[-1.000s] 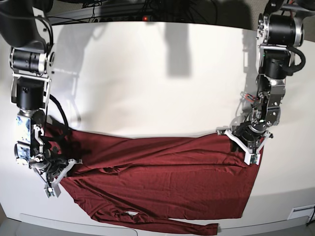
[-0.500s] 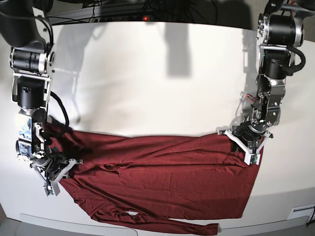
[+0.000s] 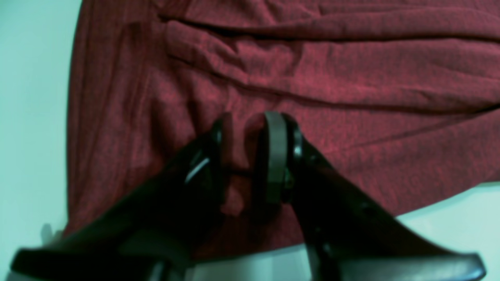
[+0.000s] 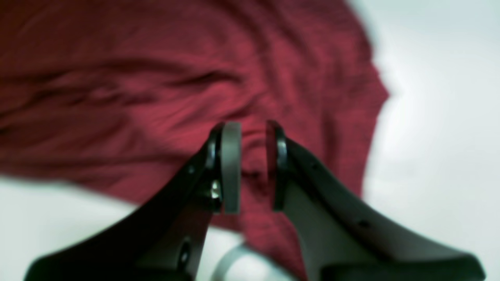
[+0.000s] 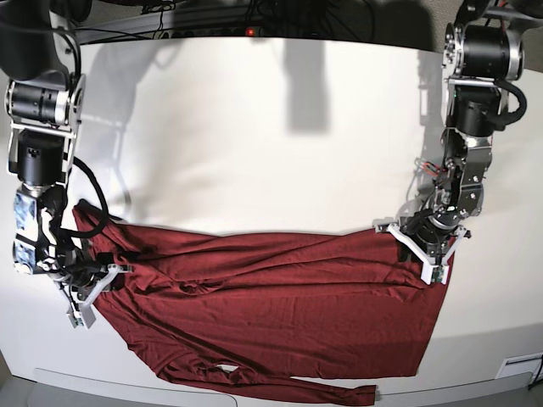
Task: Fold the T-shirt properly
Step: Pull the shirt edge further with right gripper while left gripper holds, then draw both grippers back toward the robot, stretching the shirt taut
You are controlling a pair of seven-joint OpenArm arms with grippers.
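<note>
Left wrist view: left gripper [image 3: 250, 156] is seen over the T-shirt [image 3: 312, 78] with empty, narrowly parted fingers, near the fabric's corner on the white table [image 3: 31, 117]
Right wrist view: right gripper [image 4: 250, 168] is seen slackened, a gap showing between its pads, over wrinkled cloth; nothing is seen clamped
Base view: T-shirt [image 5: 280, 314] is spread flat along the table's near edge, one sleeve trailing along the near edge; each gripper is placed at an opposite end

The T-shirt [image 5: 280, 314] under me is plain maroon, without print. My table [image 5: 254, 127] is white. My fingers [image 4: 231, 168] are black with grey pads.
</note>
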